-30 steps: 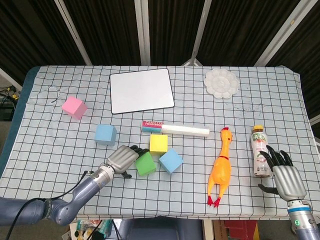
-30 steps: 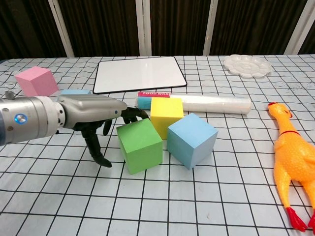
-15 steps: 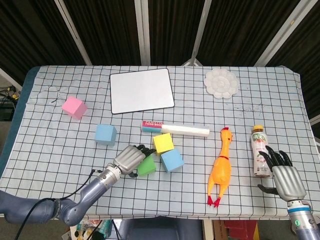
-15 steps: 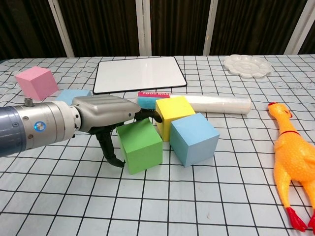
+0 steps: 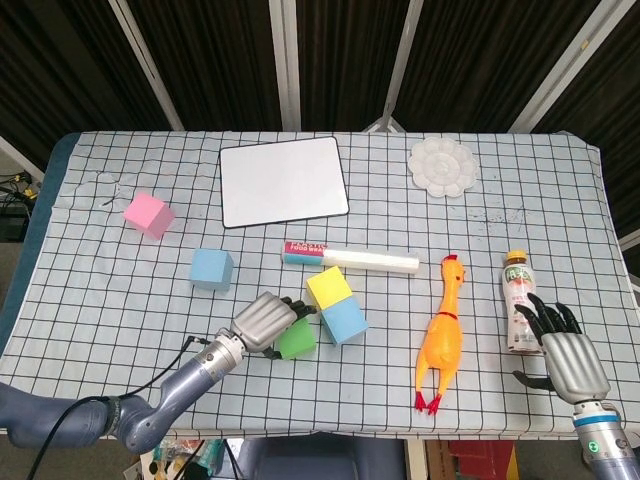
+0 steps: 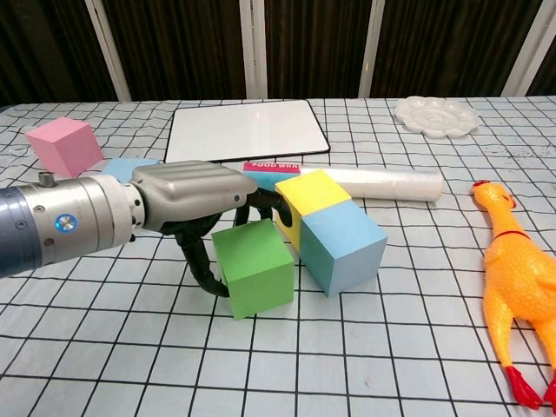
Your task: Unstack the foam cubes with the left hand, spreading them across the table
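Fingers of my left hand (image 6: 187, 195) curl around the green foam cube (image 6: 254, 268), thumb hooked down along its left face and fingertips reaching over its far top edge, toward the yellow foam cube (image 6: 311, 193). I have hold of the green cube; whether it is lifted or resting on the checked tablecloth (image 6: 365, 347) I cannot tell. In the head view the same hand (image 5: 265, 322) covers the green cube's (image 5: 297, 341) left side.

The yellow cube (image 5: 327, 286) sits flat on the table, against the side of a light blue foam cube (image 6: 342, 247), and stands just clear of the green one's far right corner. That blue cube (image 5: 344, 321) stands just right of the green one. A second light blue cube (image 5: 211, 268) sits apart to the left, and a pink foam cube (image 5: 148, 214) lies well apart near the table's far left.

Behind the cluster lies a roll of food wrap (image 5: 350, 258) in its long box, and beyond it a whiteboard (image 5: 283, 181) lies flat. A white paint palette (image 5: 443, 167) rests at the far right.

My right hand (image 5: 565, 352) hovers low at the near right, fingers spread and holding nothing, its fingertips just beside a small drink bottle (image 5: 517, 298) with a yellow cap. Between the bottle and the cubes lies a rubber chicken (image 5: 444, 334), head pointing away from me.
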`<act>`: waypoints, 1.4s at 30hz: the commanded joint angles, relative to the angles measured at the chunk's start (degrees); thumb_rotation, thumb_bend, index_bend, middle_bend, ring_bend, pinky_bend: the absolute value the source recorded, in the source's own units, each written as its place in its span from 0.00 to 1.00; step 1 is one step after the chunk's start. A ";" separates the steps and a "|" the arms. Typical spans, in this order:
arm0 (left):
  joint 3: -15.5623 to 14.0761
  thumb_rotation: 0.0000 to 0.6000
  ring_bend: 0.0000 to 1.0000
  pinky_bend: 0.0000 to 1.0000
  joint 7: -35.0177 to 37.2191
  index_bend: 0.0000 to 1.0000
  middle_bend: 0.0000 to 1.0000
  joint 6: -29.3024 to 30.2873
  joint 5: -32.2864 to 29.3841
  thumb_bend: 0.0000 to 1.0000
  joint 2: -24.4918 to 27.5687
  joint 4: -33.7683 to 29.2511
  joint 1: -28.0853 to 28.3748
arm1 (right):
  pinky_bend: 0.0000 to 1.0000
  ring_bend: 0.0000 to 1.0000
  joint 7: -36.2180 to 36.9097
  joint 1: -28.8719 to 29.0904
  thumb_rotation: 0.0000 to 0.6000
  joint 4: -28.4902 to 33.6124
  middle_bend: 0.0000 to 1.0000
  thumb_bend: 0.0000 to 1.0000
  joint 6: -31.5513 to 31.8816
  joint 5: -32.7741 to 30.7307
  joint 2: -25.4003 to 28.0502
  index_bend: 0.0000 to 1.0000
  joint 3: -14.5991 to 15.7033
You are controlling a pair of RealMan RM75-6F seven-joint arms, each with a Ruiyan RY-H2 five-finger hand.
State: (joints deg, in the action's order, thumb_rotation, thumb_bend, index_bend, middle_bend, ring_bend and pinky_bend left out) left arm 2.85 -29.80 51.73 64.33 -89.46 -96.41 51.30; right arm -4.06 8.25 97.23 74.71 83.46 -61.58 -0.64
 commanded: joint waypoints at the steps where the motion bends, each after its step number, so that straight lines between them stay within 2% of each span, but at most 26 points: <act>1: -0.20 1.00 0.45 0.64 -0.13 0.26 0.41 -0.33 -0.43 0.17 0.46 0.19 -0.07 | 0.07 0.14 0.26 0.09 1.00 0.06 0.04 0.02 -0.23 0.03 0.11 0.15 0.08; 11: 0.06 1.00 0.51 0.68 1.11 0.27 0.46 0.62 0.49 0.19 2.58 -0.57 -0.87 | 0.07 0.14 0.02 0.25 1.00 0.11 0.04 0.02 -0.58 -0.17 0.18 0.15 0.11; 21: -0.56 1.00 0.51 0.69 2.71 0.27 0.45 1.42 4.05 0.19 2.85 0.66 -1.79 | 0.07 0.14 0.36 0.22 1.00 0.33 0.04 0.02 -0.56 -0.15 0.46 0.15 0.17; 27: -1.32 1.00 0.51 0.69 0.88 0.27 0.45 5.71 8.07 0.19 4.87 1.17 -3.52 | 0.07 0.14 0.85 0.28 1.00 0.13 0.04 0.02 -0.71 -0.27 0.61 0.15 0.12; 31: -1.97 1.00 0.51 0.69 1.53 0.27 0.45 9.93 13.28 0.19 6.27 4.30 -5.18 | 0.07 0.14 1.08 0.11 1.00 0.24 0.04 0.02 -0.37 -0.27 0.73 0.15 0.09; 35: -1.11 1.00 0.51 0.69 2.95 0.27 0.46 14.17 17.13 0.19 5.99 9.51 -6.22 | 0.07 0.14 0.74 0.02 1.00 0.21 0.04 0.02 -0.17 -0.39 0.57 0.15 0.03; 40: 1.43 1.00 0.51 0.69 6.82 0.27 0.46 17.34 21.82 0.19 1.43 20.11 -4.77 | 0.07 0.14 -0.44 0.26 1.00 0.13 0.04 0.02 -0.77 -0.98 0.08 0.15 0.00; 42: 3.32 1.00 0.51 0.69 7.38 0.27 0.46 17.56 22.84 0.19 -1.46 24.96 -2.94 | 0.07 0.14 -1.08 0.31 1.00 0.16 0.04 0.02 -0.95 -1.37 -0.11 0.15 -0.04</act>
State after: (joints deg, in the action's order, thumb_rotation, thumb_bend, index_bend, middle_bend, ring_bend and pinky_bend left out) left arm 3.63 -24.55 67.52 84.35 -86.98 -77.83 46.49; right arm -4.95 8.52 97.38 73.87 82.25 -61.58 -0.66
